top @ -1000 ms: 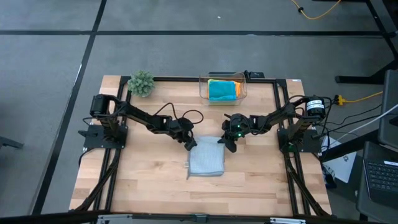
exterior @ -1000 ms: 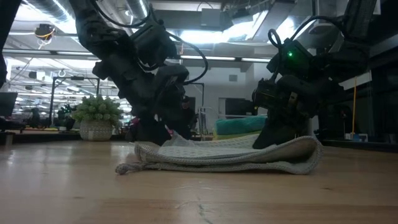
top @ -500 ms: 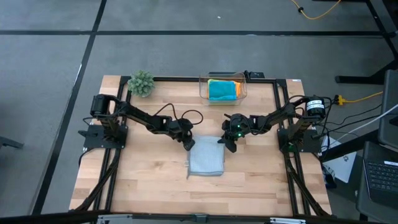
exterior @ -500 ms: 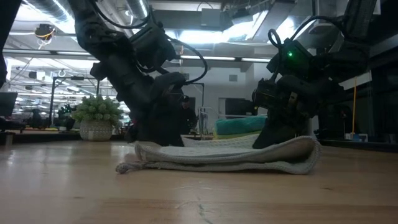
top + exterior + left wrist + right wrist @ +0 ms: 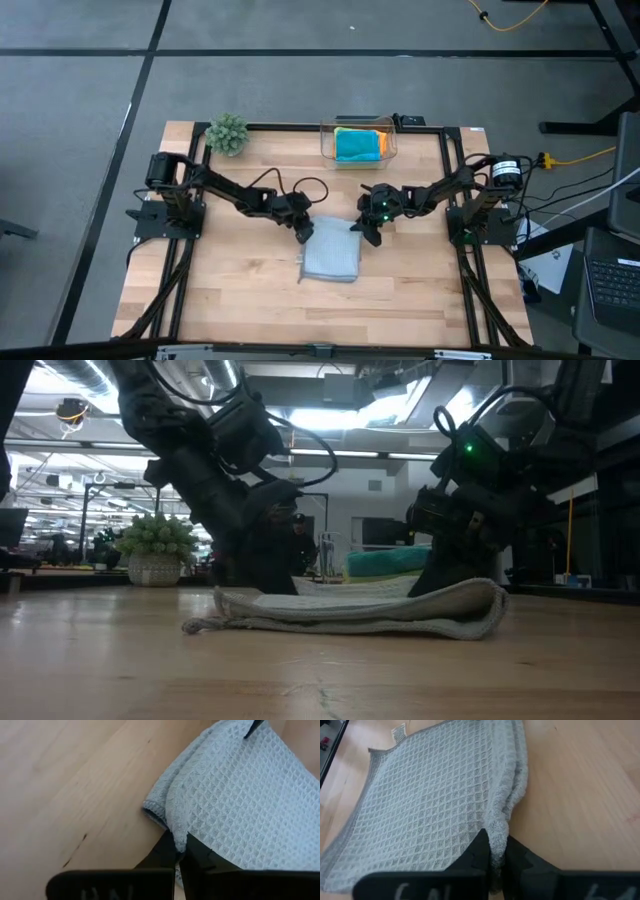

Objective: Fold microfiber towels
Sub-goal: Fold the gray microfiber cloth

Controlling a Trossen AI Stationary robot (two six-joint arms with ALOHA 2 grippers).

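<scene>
Left fingers (image 5: 181, 851) | right fingers (image 5: 496, 851) | pinching grey towel (image 5: 331, 257) corners

We see the table (image 5: 240, 290) evenly lit from above, with only soft, short shadows. In the low view, bright ceiling lights (image 5: 330, 420) glare behind both arms, so these appear as dark silhouettes. The near tabletop there is blurred. In the wrist views, the towel (image 5: 435, 800) weave is sharp.

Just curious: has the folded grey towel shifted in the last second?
Yes. The light grey waffle-weave microfiber towel slid slightly leftward in the low view, toward the potted plant.
</scene>
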